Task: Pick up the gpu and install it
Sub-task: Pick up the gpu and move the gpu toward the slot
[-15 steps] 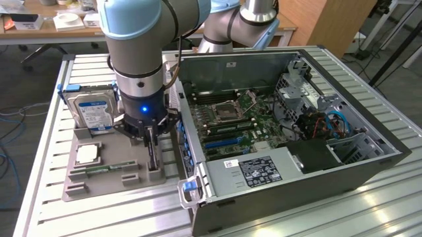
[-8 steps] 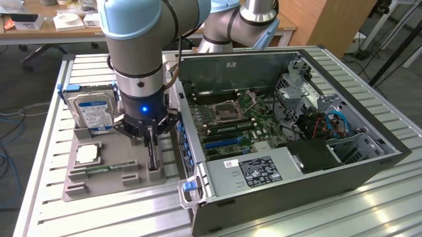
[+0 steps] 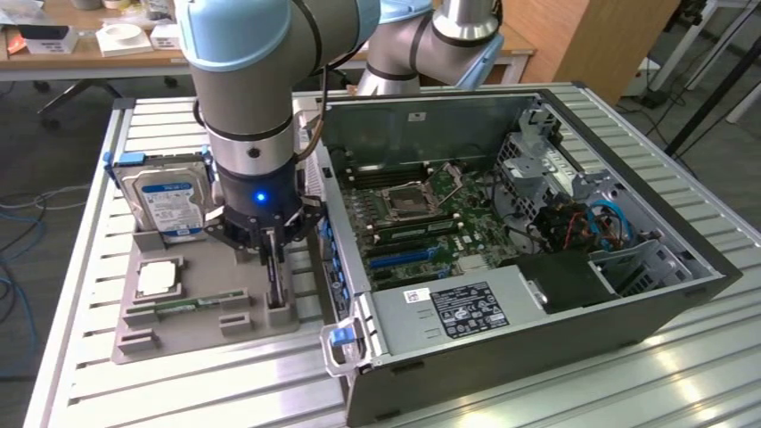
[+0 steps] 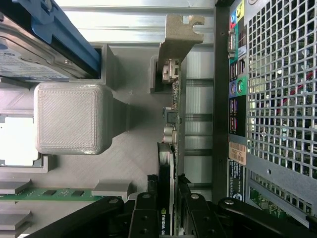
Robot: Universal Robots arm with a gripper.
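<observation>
This is a robotics lab in an office-like room. A robot arm [image 3: 249,107] stands over a slatted aluminium workbench [image 3: 666,374]. On it an open desktop computer case [image 3: 535,379] lies at the exterior view's right. At its left a grey printed fixture tray [image 3: 191,334] holds loose parts, a hard drive [image 3: 167,201] and the gpu [image 3: 277,285] among them. Far behind are cluttered desks [image 3: 84,61] and a wooden panel [image 3: 583,45]. Cables [image 3: 14,223] trail across the floor.
</observation>
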